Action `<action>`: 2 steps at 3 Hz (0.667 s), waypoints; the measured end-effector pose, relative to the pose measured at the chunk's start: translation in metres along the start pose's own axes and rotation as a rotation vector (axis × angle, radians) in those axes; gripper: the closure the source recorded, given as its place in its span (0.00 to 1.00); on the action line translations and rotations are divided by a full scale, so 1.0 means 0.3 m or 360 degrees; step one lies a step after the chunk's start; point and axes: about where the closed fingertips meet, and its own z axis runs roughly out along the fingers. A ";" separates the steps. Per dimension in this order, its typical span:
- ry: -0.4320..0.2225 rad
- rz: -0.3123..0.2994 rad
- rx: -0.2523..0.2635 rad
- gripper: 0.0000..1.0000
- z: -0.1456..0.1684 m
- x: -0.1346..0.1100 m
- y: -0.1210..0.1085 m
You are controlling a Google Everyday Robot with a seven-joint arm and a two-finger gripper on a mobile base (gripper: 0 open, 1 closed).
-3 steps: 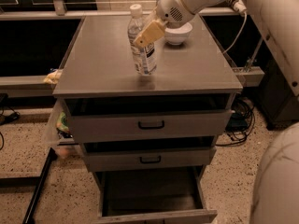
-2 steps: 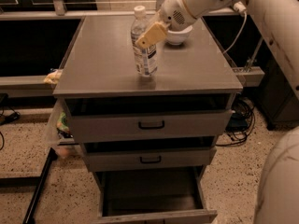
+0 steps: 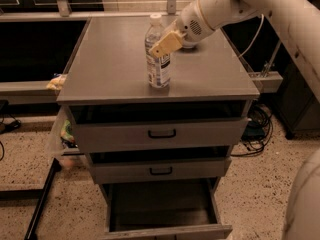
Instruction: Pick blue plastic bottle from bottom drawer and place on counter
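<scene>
The blue plastic bottle is standing upright on the counter, cap up, its base resting a little toward 6 o'clock of the counter's middle and set back from the front edge. The gripper is sitting against the bottle's upper body, coming in from 2 o'clock on the white arm, which is stretching away to the upper right corner of the view. Whether the claw is clamping the bottle or has let it go, I cannot tell; the two are overlapping in this view. Bare counter is lying open at 9 o'clock of the bottle out to the left edge, and again at 3 o'clock out to the right edge; the strip at 6 o'clock before the front lip is narrower. At 12 o'clock the surface is running clear to the rear edge. Below the counter, the top drawer and middle drawer are each showing a dark gap above their fronts. The bottom drawer is standing pulled out farthest, its floor showing, its front panel reaching the lower edge of the view. Cables are hanging at 3 o'clock of the cabinet over the speckled floor.
</scene>
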 end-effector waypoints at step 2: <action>-0.0016 0.0021 -0.0005 0.81 0.011 0.039 0.006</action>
